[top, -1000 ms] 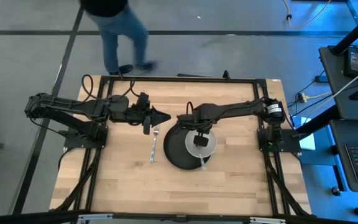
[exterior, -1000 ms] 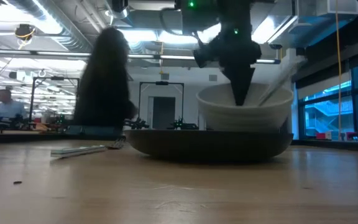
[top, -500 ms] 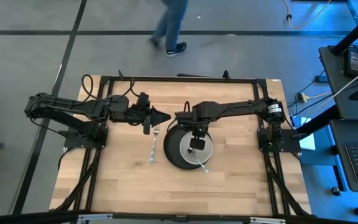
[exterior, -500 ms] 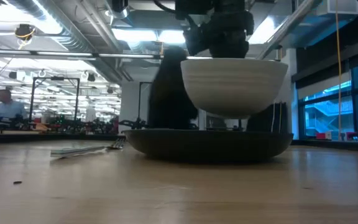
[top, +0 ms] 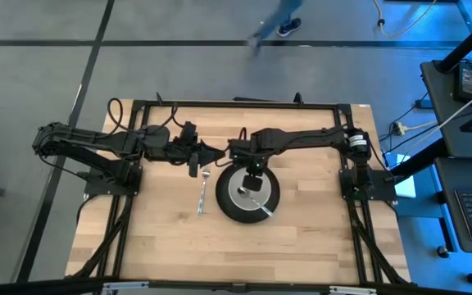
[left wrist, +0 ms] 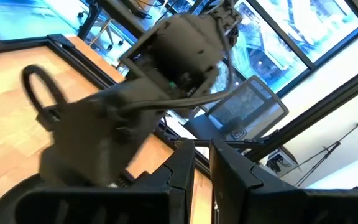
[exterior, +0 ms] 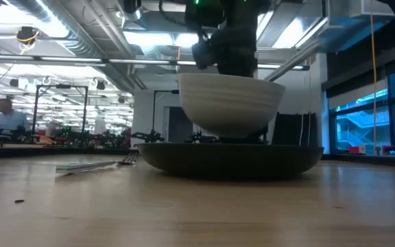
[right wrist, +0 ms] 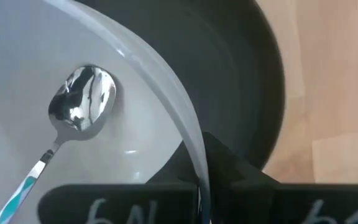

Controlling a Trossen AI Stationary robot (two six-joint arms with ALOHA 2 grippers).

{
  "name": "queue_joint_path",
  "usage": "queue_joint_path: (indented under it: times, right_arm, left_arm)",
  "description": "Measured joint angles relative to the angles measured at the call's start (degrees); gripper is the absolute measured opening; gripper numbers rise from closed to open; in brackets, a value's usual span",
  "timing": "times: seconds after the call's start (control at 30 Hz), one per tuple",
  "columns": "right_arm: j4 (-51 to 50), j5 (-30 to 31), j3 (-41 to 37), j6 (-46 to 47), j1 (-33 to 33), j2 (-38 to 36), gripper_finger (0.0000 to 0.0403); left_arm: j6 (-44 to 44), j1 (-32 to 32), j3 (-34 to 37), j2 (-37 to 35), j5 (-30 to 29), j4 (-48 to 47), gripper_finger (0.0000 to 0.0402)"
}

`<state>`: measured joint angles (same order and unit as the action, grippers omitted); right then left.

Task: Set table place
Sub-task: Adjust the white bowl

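Pale wood table (top: 301, 246), black plate (top: 229, 209) near its middle, white bowl (exterior: 228, 103) held just above the plate, rim pinched by the right gripper (top: 252, 174), spoon (right wrist: 73, 118) lying inside the bowl, fork (top: 203, 192) just beside the plate, left gripper (top: 213, 153) hovering near the plate's far edge, fingers nearly together, nothing between them.

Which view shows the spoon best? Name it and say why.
The right wrist view: the spoon lies inside the white bowl, its shiny head plain and close. The high view shows it only as a thin sliver in the bowl. The low view hides it behind the bowl's wall; the left wrist view misses it.
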<state>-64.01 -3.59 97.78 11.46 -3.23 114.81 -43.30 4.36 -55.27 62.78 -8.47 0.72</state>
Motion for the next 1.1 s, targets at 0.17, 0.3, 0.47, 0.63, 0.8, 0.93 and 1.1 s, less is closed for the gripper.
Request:
queue_joint_path:
  times: [0.17,0.3,0.47,0.63,0.8,0.93,1.1]
  right_arm:
    - [-0.04,-2.63,-0.02,0.05,-1.09,1.38,0.0004]
    - [-0.06,-6.74,-0.04,0.24,-1.7,1.64,0.0004]
    - [-0.3,-8.28,-0.22,0.25,-1.87,2.54,0.0004]
    - [-0.26,-7.77,-0.31,0.23,-2.05,4.25,0.0004]
    - [0.85,-7.64,-0.33,0.16,-3.02,5.0,0.0005]
    - [1.14,-8.21,-0.33,0.16,-4.02,5.2,0.0006]
    - [1.51,-11.03,-1.03,0.21,-4.89,5.2,0.0007]
  left_arm:
    - [0.01,0.0,0.0,0.0,0.0,0.17,0.0043]
    - [0.29,-0.31,0.02,-0.47,0.02,0.12,0.0043]
    - [0.39,-1.71,0.04,-1.43,-0.01,0.4,0.0043]
    - [0.41,-2.68,0.04,-1.98,-0.02,0.77,0.0043]
    - [0.41,-2.86,0.04,-1.99,0.04,0.86,0.0043]
    - [0.43,-2.86,0.04,-1.99,0.11,0.92,0.0043]
    - [0.43,-2.86,0.04,-1.99,0.26,1.59,0.0043]
